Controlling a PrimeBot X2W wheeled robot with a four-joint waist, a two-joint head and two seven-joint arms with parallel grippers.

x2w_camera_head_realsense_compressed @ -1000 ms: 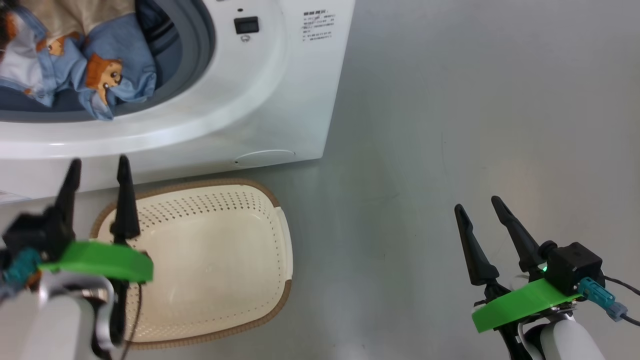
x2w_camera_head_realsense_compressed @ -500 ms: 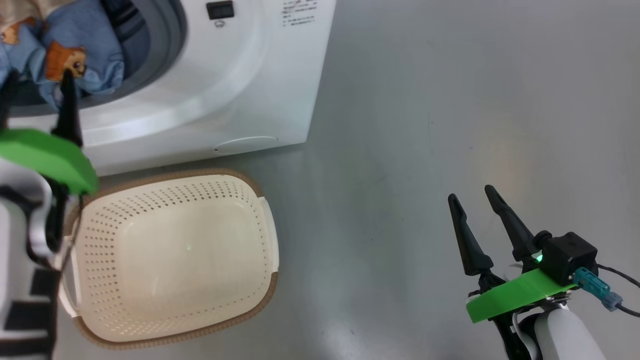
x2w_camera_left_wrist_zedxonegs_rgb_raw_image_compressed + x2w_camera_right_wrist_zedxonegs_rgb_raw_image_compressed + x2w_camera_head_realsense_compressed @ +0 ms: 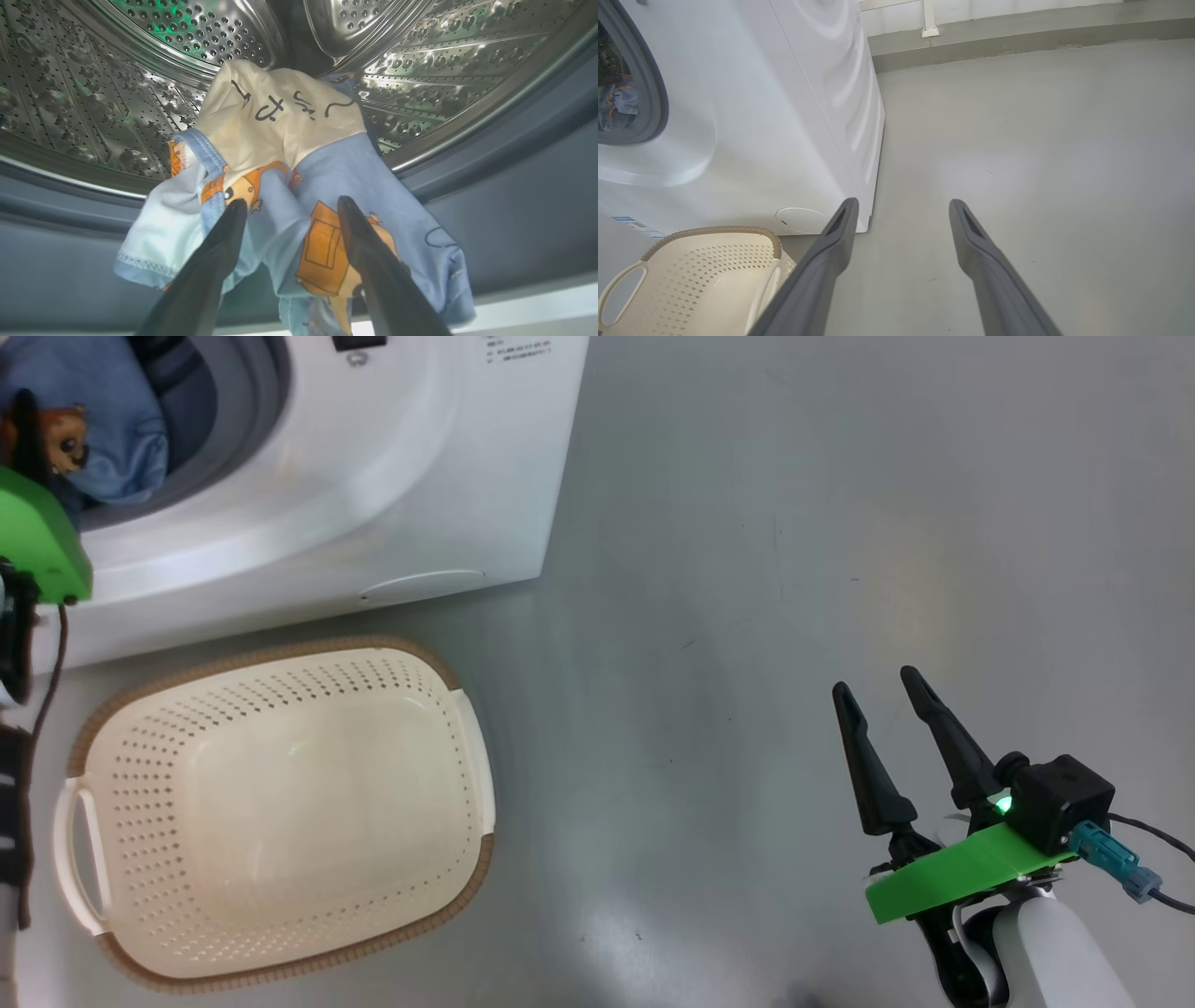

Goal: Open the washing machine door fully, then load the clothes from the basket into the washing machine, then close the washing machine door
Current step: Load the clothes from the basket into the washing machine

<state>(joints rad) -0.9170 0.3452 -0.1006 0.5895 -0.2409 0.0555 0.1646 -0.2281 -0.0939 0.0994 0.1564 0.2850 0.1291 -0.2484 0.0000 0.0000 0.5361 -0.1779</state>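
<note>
Left end effector (image 3: 292, 204), in the left wrist view, reaches into the mouth of the washing machine (image 3: 537, 308) with its two dark fingers spread wide and nothing clamped between them. Just past the fingertips lie the clothes (image 3: 289, 154). The blue garment (image 3: 355, 172) with orange patches is in front and droops over the grey-blue gasket (image 3: 514, 196). The cream garment (image 3: 275, 107) with black marks sits behind it, against the steel drum (image 3: 140, 70). Whether the fingers touch the fabric cannot be told.

Seen from the right wrist, the right end effector (image 3: 902, 203) hangs released over the grey floor (image 3: 1041, 154), gripping nothing. The white washer stands to its left, and a bit of blue cloth shows through its opening. The basket (image 3: 714, 229) sits low at the left, below a round cover (image 3: 801, 219) on the machine's front.

From the head, the basket stands on the floor just in front of the washing machine, its perforated cream bottom in plain sight. The blue garment shows in the opening at the upper left, beside the left arm's green mount (image 3: 37, 537). The right end effector is at the lower right, fingers apart, well away from the basket.
</note>
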